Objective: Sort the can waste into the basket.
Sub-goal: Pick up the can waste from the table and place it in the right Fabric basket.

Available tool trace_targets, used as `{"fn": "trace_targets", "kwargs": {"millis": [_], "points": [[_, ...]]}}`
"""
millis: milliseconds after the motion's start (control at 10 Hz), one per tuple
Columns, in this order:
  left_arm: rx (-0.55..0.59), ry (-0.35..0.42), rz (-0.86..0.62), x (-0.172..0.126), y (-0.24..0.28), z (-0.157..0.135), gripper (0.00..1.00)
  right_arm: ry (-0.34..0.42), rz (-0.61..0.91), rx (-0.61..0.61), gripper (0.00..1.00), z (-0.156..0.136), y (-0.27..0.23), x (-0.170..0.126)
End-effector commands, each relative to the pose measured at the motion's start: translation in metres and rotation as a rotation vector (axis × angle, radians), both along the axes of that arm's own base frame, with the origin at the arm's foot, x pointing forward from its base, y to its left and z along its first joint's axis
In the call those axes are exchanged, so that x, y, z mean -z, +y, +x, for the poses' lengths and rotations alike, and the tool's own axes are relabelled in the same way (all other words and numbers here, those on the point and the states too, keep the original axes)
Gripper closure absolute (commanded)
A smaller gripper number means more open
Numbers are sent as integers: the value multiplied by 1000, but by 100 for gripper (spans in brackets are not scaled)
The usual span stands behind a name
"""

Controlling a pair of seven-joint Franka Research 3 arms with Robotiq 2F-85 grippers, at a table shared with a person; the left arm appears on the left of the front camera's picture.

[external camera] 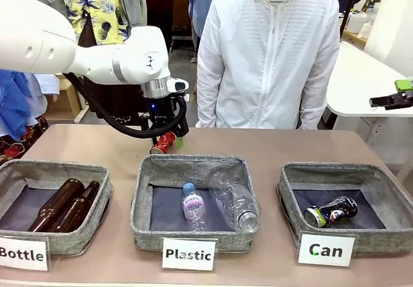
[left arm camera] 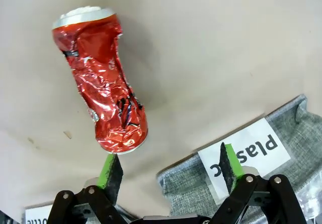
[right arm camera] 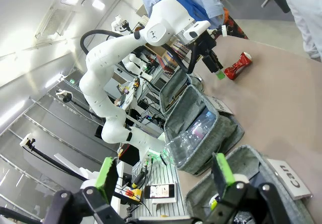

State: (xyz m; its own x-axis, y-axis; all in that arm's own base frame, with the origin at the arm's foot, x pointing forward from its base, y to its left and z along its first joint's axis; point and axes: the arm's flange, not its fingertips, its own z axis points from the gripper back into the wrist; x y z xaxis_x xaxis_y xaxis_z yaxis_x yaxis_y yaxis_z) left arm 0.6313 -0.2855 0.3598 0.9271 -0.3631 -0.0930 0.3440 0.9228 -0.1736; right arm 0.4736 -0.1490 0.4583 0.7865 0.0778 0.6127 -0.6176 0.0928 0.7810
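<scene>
A crushed red can (external camera: 162, 143) (left arm camera: 100, 83) (right arm camera: 237, 65) lies on the table just behind the middle basket. My left gripper (external camera: 170, 134) (left arm camera: 170, 168) hangs open right over it; in the left wrist view the can lies just past the fingertips (left arm camera: 111, 169), not between them. A dark crushed can (external camera: 332, 211) lies inside the grey basket (external camera: 292, 193) (right arm camera: 251, 158) with the "Can" card (external camera: 326, 249) at the front right. My right gripper (external camera: 392, 98) (right arm camera: 165, 172) is held open and empty, high at the far right, off the table.
The "Plastic" basket (external camera: 143, 197) in the middle holds clear bottles (external camera: 233, 200). The "Bottle" basket (external camera: 97, 200) on the left holds brown glass bottles (external camera: 61, 203). A person in a white jacket (external camera: 271, 61) stands at the far edge. A white table (external camera: 364, 80) stands behind on the right.
</scene>
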Motion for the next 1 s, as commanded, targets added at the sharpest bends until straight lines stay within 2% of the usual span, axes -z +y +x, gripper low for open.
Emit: {"fn": "trace_targets", "kwargs": {"millis": [0,400,600,900], "points": [[-39,-22,50,-3,8,-17,0,-15,-8,-1,0,-1,0,-3],[-60,-79,115,-8,16,-25,0,-15,-8,-1,0,-1,0,-3],[6,-67,144,-6,19,-21,0,-15,-8,-1,0,-1,0,-3],[-67,-58,186,3,22,-11,0,-15,-8,-1,0,-1,0,-3]]}}
